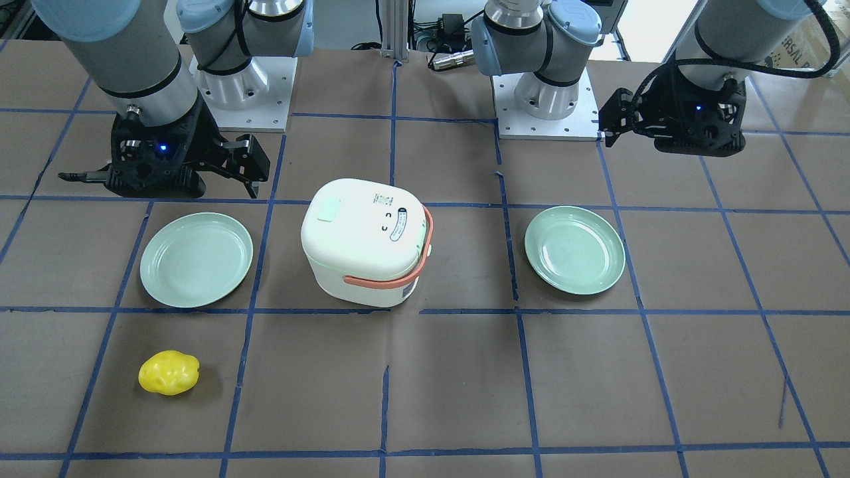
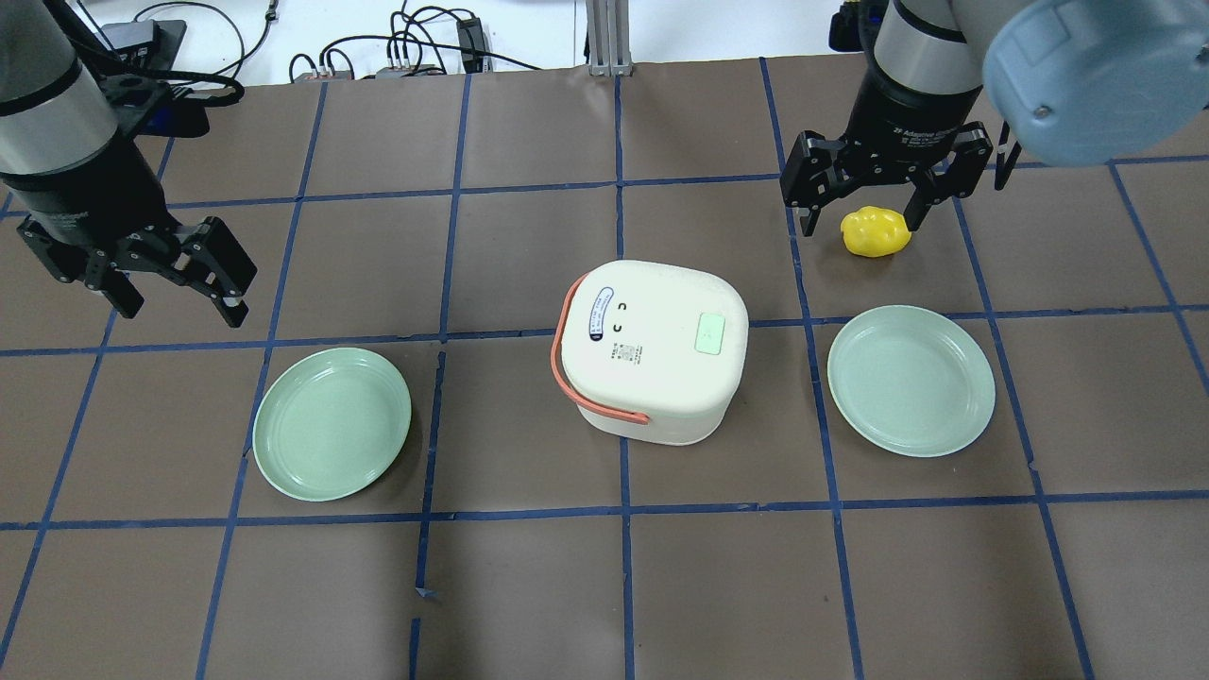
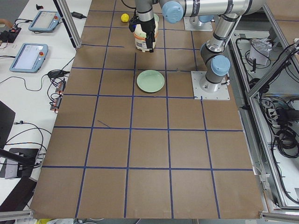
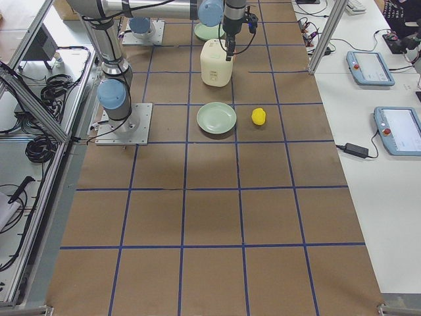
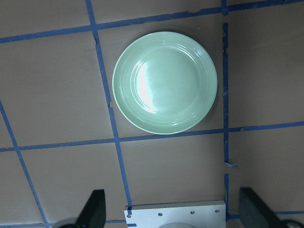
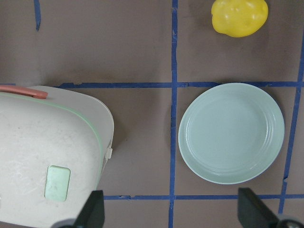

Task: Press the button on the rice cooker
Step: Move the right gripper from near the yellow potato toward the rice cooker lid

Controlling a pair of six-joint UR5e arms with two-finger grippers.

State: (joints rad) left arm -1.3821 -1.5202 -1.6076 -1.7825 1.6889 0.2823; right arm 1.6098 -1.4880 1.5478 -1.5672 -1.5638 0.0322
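The cream-white rice cooker (image 1: 365, 245) stands shut in the middle of the table (image 2: 652, 349), its orange-pink handle (image 2: 567, 373) lying down around the body. A mint-green button (image 2: 709, 333) sits on its lid and shows in the right wrist view (image 6: 57, 183). My left gripper (image 2: 179, 300) is open and empty, held high to the cooker's left over a plate. My right gripper (image 2: 859, 225) is open and empty, held high to the cooker's far right. In the right wrist view the cooker (image 6: 47, 156) fills the lower left.
One mint-green plate (image 2: 332, 422) lies left of the cooker and shows in the left wrist view (image 5: 165, 83). Another plate (image 2: 911, 380) lies to its right. A yellow lumpy object (image 2: 876, 231) lies beyond the right plate. Blue tape lines cross the brown table.
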